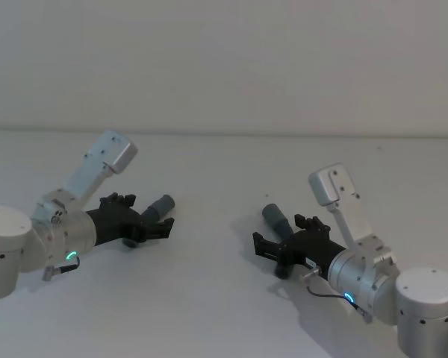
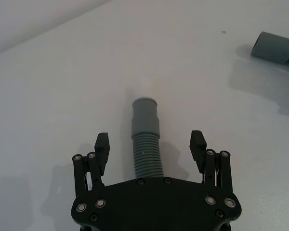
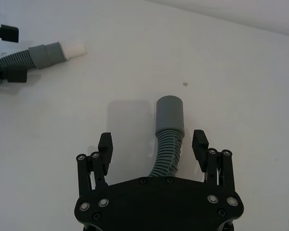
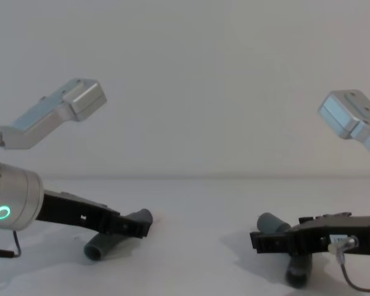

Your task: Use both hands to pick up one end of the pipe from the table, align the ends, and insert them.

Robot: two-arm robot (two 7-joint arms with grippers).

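Left pincer (image 2: 150,139) sits closest to us in the left wrist view. Its fingers are spread apart and straddle the left hose piece (image 2: 145,122), with no contact we can see. Ribbed middle runs between the fingers, and the smooth collar pokes out past the tips. The piece lies on the white desk (image 2: 48,96). Collar of the right hose piece (image 2: 274,47) shows farther off, well apart.

Right wrist view: right pincer (image 3: 151,138) also has its fingers apart, around the right hose piece. Ribbed section is between them, collar beyond the tips. Farther off we see the left hose piece with a white tip (image 3: 73,48) past its collar and the left pincer's fingers on either side.

Head view: both pincers are low on the desk, one left of the desk's middle, one right of it. Each collar points toward the far edge and inward. The two pieces are well apart.

Chest view: left hose piece lies at a slant, one collar down on the desk under the pincer, the other farther off on it, past the fingertips. Right hose piece sits likewise. Green light ring (image 4: 1,213) is lit on the left arm.
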